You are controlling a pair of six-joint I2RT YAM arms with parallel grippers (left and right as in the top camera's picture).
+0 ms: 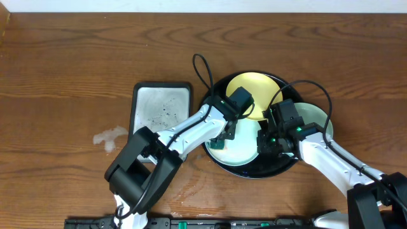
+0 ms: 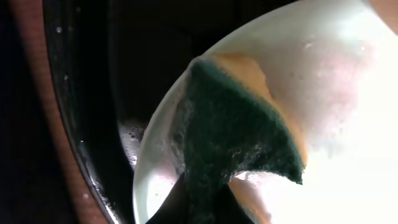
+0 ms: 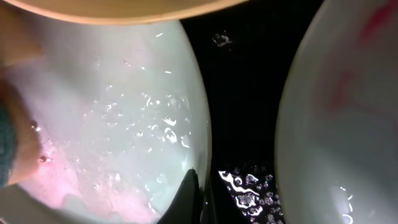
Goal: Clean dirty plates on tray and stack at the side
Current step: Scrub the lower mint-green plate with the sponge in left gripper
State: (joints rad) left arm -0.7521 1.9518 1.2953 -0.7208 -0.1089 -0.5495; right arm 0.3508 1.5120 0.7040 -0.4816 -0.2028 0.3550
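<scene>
The left gripper [image 1: 220, 141] is clenched on a green and yellow scouring sponge [image 2: 233, 134]. The sponge sticks out ahead of its fingers and presses on the wet pale mint-white round plate [image 3: 124, 106]. This plate lies in the large round glossy black tray [image 3: 249, 81]. At the right gripper [image 1: 272, 138], one dark fingertip [image 3: 188, 196] touches the rim of the same plate; the jaws are closed. On the other side of that fingertip, a pale green round plate [image 3: 342, 124] with red smears lies near. A yellow round plate [image 1: 251, 89] lies beyond both grippers.

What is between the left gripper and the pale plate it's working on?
A green-and-yellow sponge, held by the left gripper against the pale plate; clearest in the left wrist view.
</scene>
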